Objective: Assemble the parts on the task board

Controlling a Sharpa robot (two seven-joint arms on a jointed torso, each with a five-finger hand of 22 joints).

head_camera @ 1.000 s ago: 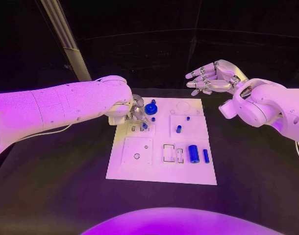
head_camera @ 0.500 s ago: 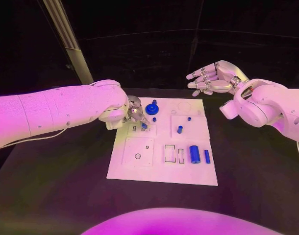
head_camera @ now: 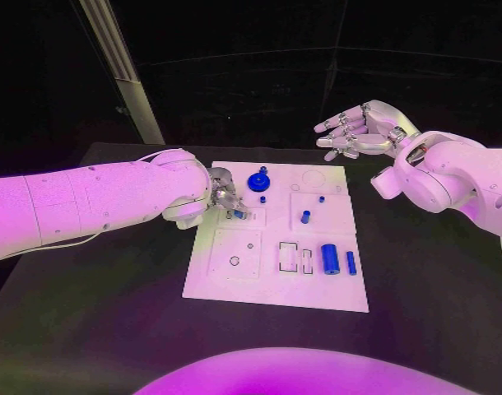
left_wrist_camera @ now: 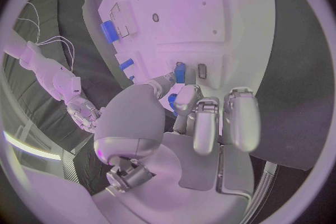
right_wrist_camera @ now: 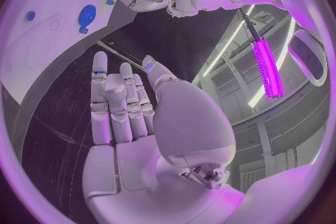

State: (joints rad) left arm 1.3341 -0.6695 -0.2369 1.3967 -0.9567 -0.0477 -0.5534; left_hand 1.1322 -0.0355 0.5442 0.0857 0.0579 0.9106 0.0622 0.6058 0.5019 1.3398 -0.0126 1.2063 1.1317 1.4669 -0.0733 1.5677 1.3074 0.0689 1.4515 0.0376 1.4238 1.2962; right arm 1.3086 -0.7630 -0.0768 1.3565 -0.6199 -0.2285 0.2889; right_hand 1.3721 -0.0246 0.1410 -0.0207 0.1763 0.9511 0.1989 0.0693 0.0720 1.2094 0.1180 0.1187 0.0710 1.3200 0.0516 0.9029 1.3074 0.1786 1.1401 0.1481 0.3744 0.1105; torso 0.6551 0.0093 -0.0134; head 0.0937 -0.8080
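My left hand (head_camera: 221,197) has slid back along the task board (head_camera: 242,280) on the bench (head_camera: 97,313), fingers (left_wrist_camera: 183,98) pinching, I think, one small blue part (left_wrist_camera: 179,71) at its slot. My right hand (head_camera: 358,132) hovers off the board's far corner, fingers loosely curled. Two blue cylinders (head_camera: 329,259) lie side by side; one blue knob (head_camera: 258,183) stands upright.

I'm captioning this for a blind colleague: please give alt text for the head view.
The robot's left hand holds a small blue part at the white task board's left edge, while its right hand hovers part open beyond the far corner.
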